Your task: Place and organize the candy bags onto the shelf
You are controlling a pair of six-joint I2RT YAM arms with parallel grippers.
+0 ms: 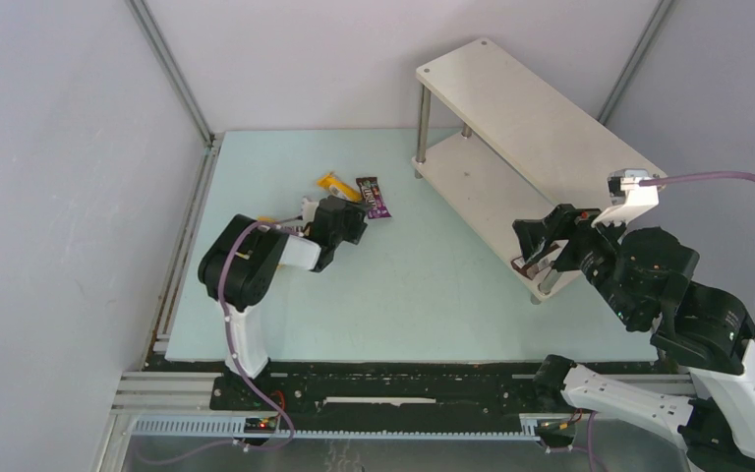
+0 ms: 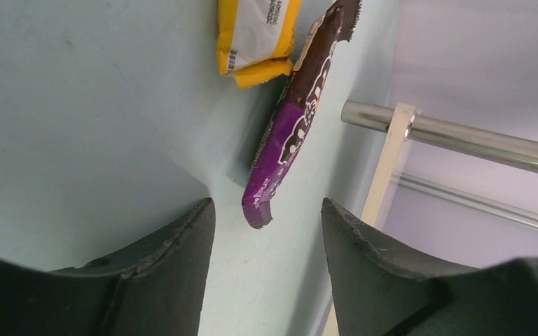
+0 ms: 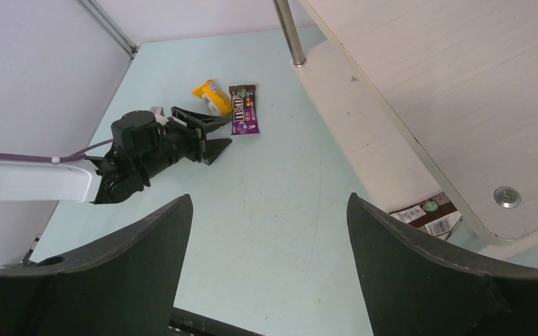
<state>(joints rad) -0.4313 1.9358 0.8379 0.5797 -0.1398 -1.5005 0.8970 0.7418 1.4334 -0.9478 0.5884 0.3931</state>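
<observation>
- The left gripper (image 2: 266,224) is open. The purple packet (image 2: 291,133) lies just ahead of its fingertips, beside a yellow packet (image 2: 256,35).
- The right gripper (image 3: 270,203) is open and empty, near the brown packet (image 3: 431,213) on the shelf (image 3: 420,77).

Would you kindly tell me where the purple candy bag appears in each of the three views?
Top external: purple candy bag near the centre, slightly high.
Left wrist: upper middle, running diagonally.
Right wrist: upper part, left of centre.
Shared landmark: the yellow bag, just left of it everywhere.
</observation>
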